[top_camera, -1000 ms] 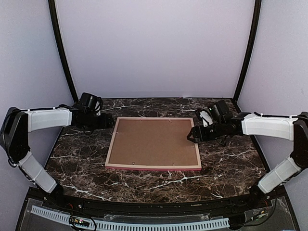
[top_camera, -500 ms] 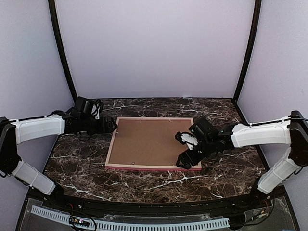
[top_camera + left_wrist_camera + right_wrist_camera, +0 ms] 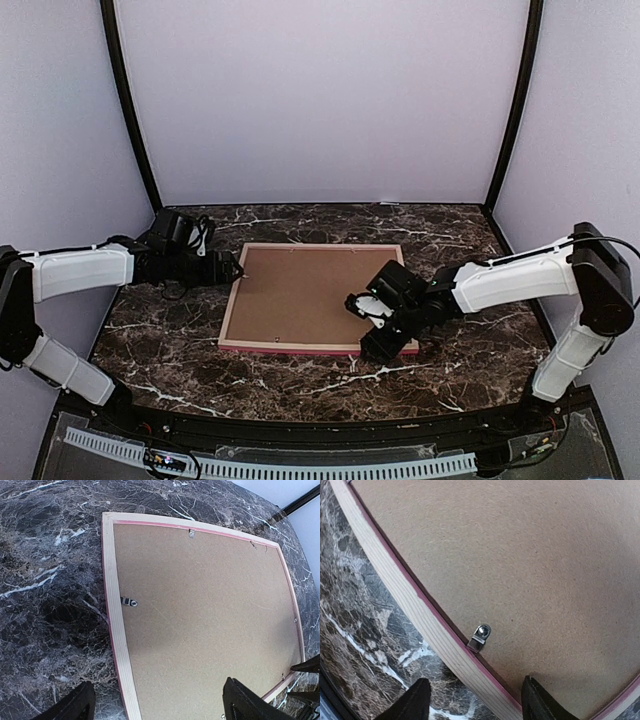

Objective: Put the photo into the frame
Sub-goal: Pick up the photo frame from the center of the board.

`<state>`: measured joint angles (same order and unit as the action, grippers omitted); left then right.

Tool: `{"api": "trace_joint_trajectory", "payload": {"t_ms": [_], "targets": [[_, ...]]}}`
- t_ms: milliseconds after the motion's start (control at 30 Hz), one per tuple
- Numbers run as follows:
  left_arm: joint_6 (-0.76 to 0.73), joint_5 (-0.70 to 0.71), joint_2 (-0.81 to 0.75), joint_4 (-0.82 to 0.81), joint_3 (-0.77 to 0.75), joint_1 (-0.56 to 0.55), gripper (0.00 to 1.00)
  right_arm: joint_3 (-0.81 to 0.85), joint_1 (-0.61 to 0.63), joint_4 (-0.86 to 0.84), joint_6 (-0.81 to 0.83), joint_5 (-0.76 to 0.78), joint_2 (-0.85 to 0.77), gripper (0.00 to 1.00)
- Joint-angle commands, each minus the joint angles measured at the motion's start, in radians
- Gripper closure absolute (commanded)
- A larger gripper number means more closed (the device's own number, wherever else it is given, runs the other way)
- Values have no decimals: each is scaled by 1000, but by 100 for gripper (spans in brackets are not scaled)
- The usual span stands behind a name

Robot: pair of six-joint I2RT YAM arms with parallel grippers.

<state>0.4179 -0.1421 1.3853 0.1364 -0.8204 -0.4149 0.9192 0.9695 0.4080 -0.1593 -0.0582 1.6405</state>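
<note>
A pink-edged frame (image 3: 290,346) is seen lying back-up in the middle of a dark marble table (image 3: 480,340). Its back is filled by a brown board (image 3: 310,292), with small metal clips along the edges. The left gripper (image 3: 157,690) is positioned above the frame's left rail, its fingers spread wide with one over the table and one over the board, and nothing is pinched. The right gripper (image 3: 476,685) is positioned over the near right corner with its fingers parted, a clip (image 3: 480,636) is seen just ahead between them, and nothing is gripped.
</note>
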Motion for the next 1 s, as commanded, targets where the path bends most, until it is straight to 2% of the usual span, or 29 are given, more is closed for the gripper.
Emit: {"api": "trace_joint_trajectory", "payload": {"t_ms": [0,333,500,600,800,967], "targets": [[10,-16,-26,2,27,-4,9,17,30,30,6,48,19,44],[-10,-28,-56,38,22,-9,9,-11,104,26,-28,134,9,60],[-24,-27,-77,45,9,-29,9,-18,118,-29,-24,96,13,69],[-44,-1,-101,39,21,-56,9,-32,117,-53,-20,76,4,69],[-96,-3,-134,26,37,-105,9,-64,119,-38,-26,110,-4,62],[-152,-38,-154,-4,43,-144,9,-58,126,-32,-29,126,9,71]]}}
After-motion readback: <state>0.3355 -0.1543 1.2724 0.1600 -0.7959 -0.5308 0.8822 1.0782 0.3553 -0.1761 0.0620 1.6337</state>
